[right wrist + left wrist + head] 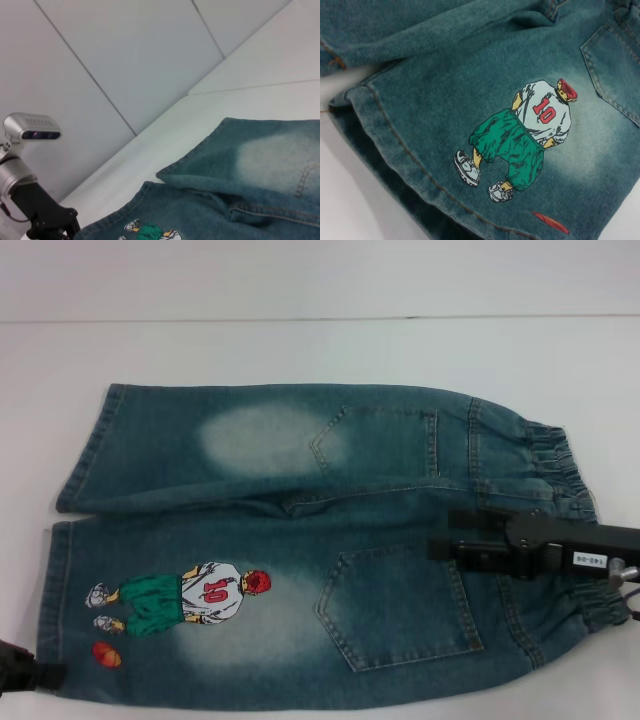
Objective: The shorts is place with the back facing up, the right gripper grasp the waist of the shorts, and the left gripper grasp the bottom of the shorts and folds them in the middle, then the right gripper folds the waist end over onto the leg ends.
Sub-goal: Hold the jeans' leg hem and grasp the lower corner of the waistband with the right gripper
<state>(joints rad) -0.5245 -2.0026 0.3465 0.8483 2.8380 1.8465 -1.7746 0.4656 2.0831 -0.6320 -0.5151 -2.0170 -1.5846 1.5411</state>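
The shorts (300, 540) lie flat on the white table with the back up and both back pockets showing. Their ruffled elastic waist (560, 465) is at the right and the leg ends (55, 590) at the left. The footballer print (190, 600) is on the near leg, and the left wrist view shows it close up (530, 130) beside the stitched hem (395, 145). My right gripper (450, 540) reaches in from the right, over the shorts just inside the waist between the pockets. My left gripper (25, 672) sits at the near left corner, beside the near leg's hem.
The white table (300, 350) extends behind the shorts to a pale wall. In the right wrist view, the left arm (47, 220) with its silver camera (32, 127) stands past the leg end of the shorts (260, 170).
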